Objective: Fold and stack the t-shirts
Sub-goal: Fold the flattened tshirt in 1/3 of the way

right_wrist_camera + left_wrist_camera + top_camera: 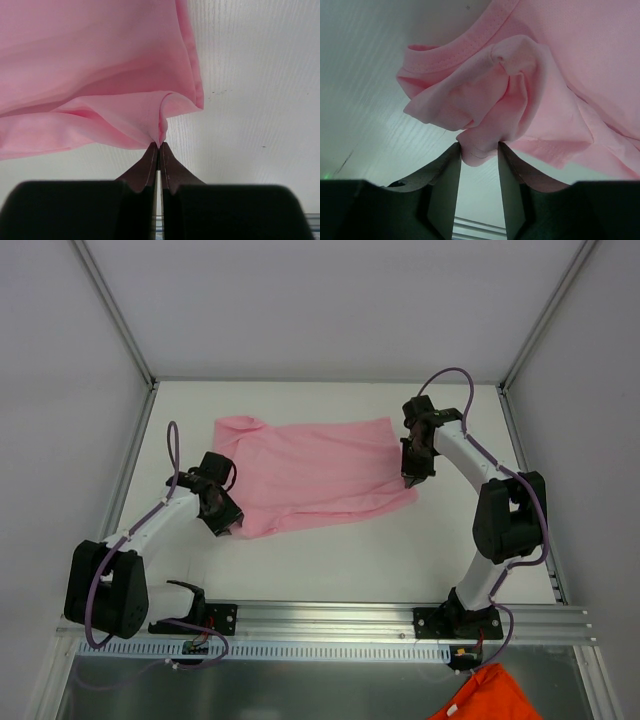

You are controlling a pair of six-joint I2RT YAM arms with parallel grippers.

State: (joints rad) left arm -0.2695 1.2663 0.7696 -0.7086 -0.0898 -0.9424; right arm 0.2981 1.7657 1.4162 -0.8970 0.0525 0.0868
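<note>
- tabletop [330, 560] carries pink t-shirt [310, 475], spread betw. both tools.
- right tool [159, 145]: tips together, clamped on shirt corner; sound.
- left tool [479, 150]: tips apart, astride bunched fold nr collar; rec. full close before lift, level w/ right.

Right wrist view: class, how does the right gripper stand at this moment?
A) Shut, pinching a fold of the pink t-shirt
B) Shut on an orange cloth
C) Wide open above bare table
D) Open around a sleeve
A: the right gripper has its two fingers pressed together, and a fold at the edge of the pink t-shirt is drawn up into their tips.
</note>
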